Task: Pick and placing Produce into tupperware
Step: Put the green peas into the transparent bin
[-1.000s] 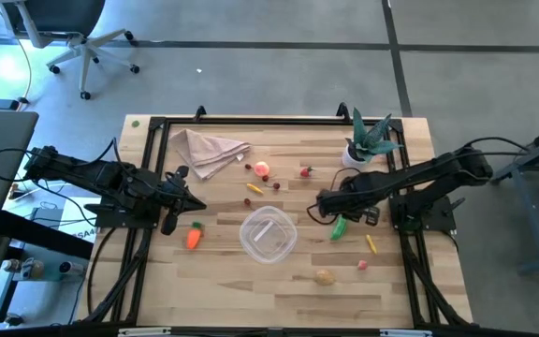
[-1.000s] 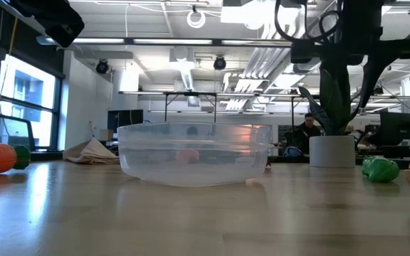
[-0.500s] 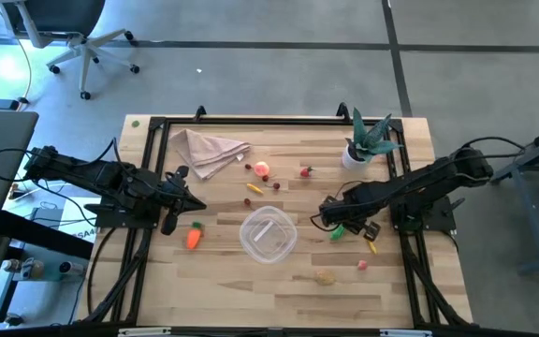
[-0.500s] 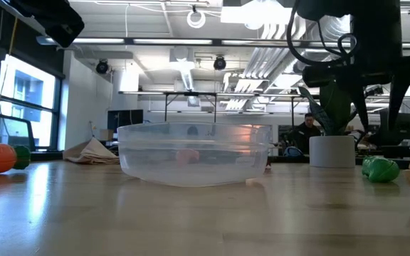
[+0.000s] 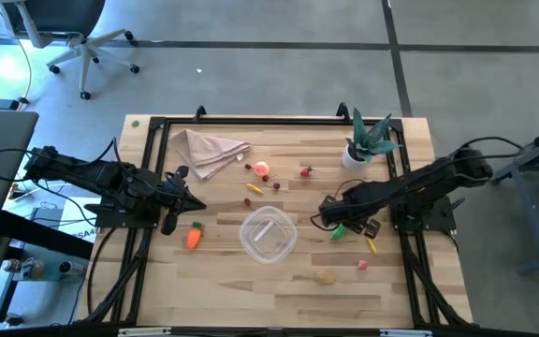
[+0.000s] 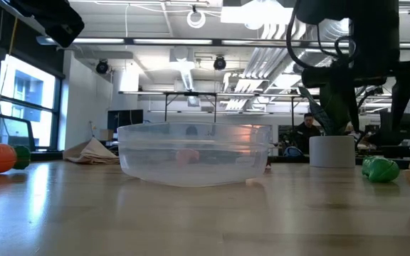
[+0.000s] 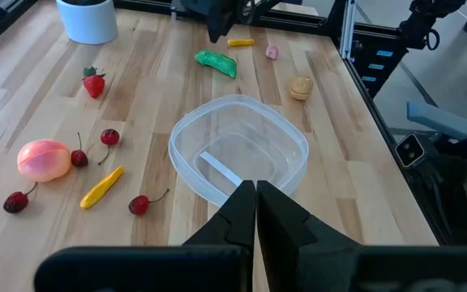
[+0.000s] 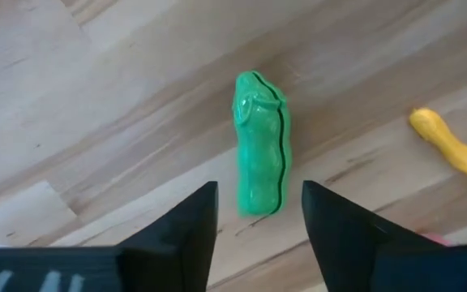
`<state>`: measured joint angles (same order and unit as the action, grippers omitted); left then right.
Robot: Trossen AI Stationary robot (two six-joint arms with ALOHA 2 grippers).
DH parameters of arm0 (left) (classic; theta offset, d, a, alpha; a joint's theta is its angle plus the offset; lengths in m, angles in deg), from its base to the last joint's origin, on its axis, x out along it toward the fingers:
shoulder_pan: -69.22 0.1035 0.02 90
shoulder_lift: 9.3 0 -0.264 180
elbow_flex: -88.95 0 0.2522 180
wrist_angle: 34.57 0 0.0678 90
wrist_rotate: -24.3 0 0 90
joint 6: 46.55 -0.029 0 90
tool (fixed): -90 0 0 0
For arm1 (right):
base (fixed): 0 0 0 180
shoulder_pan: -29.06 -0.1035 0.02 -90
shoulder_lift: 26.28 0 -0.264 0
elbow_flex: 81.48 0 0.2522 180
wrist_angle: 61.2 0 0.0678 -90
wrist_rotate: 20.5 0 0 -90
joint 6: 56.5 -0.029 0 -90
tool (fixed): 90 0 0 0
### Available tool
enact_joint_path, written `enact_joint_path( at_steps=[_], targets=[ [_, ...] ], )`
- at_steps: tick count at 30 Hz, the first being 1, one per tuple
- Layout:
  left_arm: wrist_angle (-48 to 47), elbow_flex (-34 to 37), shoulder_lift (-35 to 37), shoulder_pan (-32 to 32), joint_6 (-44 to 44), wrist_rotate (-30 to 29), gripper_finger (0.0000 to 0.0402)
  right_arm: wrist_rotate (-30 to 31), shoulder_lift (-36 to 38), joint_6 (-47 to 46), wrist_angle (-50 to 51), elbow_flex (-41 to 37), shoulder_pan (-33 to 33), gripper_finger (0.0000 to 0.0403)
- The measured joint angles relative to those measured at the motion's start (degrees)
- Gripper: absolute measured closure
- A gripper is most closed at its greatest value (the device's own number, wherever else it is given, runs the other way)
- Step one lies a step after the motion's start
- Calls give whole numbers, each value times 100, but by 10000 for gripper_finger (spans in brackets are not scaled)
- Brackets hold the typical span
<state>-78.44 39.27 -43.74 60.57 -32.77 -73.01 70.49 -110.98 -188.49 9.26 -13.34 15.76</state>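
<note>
Green pepper (image 8: 260,146) is seen lying flat, long axis running 12-to-6 between the parted fingers of the right gripper (image 8: 258,219); left gripper (image 7: 255,212) is clenched on nothing. No writing is legible.

The table (image 5: 400,281) carries one clear round tupperware (image 7: 239,150). Around it lies the produce:

- four cherries, one of them at (image 7: 140,204)
- two yellow pieces (image 7: 102,186) (image 7: 240,41)
- one green pepper (image 7: 216,63)
- one orange carrot (image 5: 193,238)
- one tan potato (image 7: 301,87)
- one strawberry (image 7: 94,83)
- one peach (image 7: 44,159)
- one small pink piece (image 7: 272,52)

There is also one beige napkin (image 5: 209,150) and one potted plant (image 5: 368,140).
</note>
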Motion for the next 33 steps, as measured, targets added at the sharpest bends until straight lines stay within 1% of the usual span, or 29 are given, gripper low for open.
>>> enact_joint_path(
  at_steps=[4,7,17,22,28,33],
  targets=[
    [-1,0,0,-1,1,0,396,-2,-243,197,22,-1,0,205],
    [0,0,0,-2,1,0,396,3,-388,222,20,-1,0,198],
    [0,0,0,-1,1,0,396,70,-769,264,-167,1,-7,196],
    [0,0,0,-2,0,0,396,99,-929,155,-261,-1,-131,196],
    [0,0,0,-2,0,0,396,594,-989,-193,-296,-1,-374,196],
    [0,0,0,-2,0,0,396,700,-994,-409,-332,-21,-486,196]
  ],
)
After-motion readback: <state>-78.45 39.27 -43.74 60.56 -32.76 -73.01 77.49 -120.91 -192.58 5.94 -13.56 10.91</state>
